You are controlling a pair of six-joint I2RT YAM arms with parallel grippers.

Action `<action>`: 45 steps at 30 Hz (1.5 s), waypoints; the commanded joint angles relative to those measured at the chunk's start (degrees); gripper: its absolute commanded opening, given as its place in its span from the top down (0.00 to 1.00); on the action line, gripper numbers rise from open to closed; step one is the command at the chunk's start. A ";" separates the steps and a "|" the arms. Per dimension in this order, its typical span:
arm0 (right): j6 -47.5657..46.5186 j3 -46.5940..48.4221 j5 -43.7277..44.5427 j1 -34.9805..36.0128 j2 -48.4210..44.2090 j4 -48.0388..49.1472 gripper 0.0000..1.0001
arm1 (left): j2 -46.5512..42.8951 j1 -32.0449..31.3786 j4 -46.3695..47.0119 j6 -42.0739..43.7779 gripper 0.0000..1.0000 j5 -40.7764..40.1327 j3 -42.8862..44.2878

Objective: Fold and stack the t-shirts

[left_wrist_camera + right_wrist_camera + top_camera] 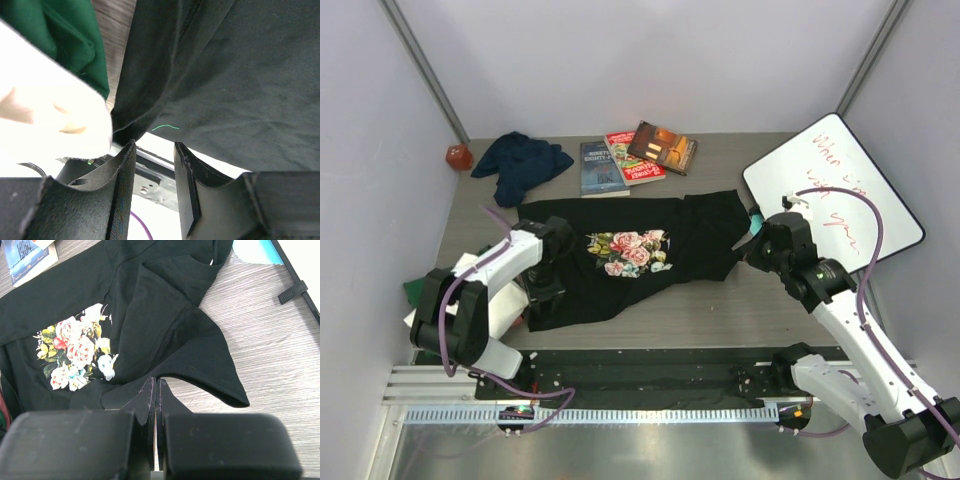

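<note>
The black t-shirt (pixel 620 262) with the rose print (pixel 75 352) lies spread across the table's middle. At its left end my left gripper (pixel 542 295) hangs low, jaws open and empty (pixel 155 146), its tips just short of the shirt's hem (pixel 145 120). My right gripper (pixel 757 243) is at the shirt's right end, shut (pixel 156 381), its tips touching the sleeve's edge (pixel 210 375) with no cloth seen between them. A navy t-shirt (pixel 520 162) lies crumpled at the back left. Folded white (pixel 50 115) and green (pixel 65 35) shirts sit beside the left arm.
Three books (pixel 635 158) lie behind the black shirt. A whiteboard (pixel 840 185) with red writing leans at the right, a teal mat (pixel 255 250) beside it. A red object (pixel 458 156) sits in the back left corner. Walls close in on both sides.
</note>
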 commanded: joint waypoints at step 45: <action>-2.32 6.96 3.36 -0.47 -2.30 -0.49 0.99 | 9.47 -1.22 2.63 -1.75 0.74 -4.74 0.69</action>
